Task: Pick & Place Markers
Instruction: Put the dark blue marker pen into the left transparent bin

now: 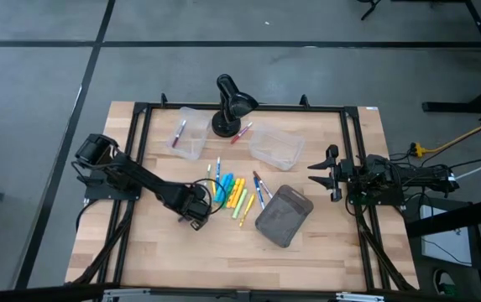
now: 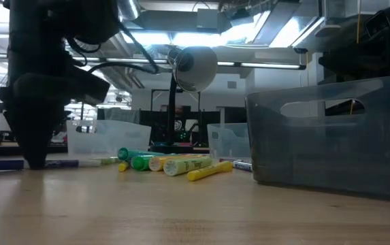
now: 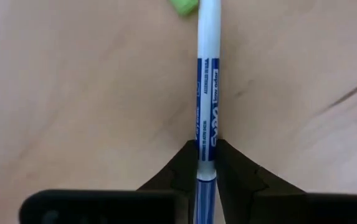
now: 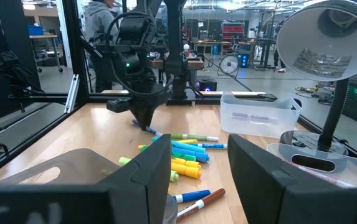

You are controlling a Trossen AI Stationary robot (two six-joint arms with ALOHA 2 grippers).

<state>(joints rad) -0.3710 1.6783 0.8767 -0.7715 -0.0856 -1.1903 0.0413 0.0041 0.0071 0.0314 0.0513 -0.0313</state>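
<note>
The markers (image 1: 233,194) lie in a loose heap on the table's middle: yellow, green, blue and red-capped sticks, also seen in the low view (image 2: 174,163). My left gripper (image 3: 207,163) points down at the heap's left edge (image 1: 196,216) and is shut on a white-and-blue marker (image 3: 208,93). One marker (image 1: 179,132) lies in the left clear bin, another (image 1: 242,132) beside the lamp base. My right gripper (image 1: 316,174) waits open at the table's right side, touching nothing. My left gripper pinches the white-and-blue marker's barrel (image 3: 207,146) between its two fingertips (image 3: 231,163). The fingers come from above, pointing down, one on each side of the stick. The marker lies flat on the wood (image 2: 65,163), sticking out past both sides of the fingers.
Two clear bins (image 1: 188,134) (image 1: 276,147) stand at the far side, with a black desk lamp (image 1: 232,105) between them. A grey plastic bin lies right of the heap. A black frame (image 1: 240,106) runs around the table. Bare wood lies toward the near edge.
</note>
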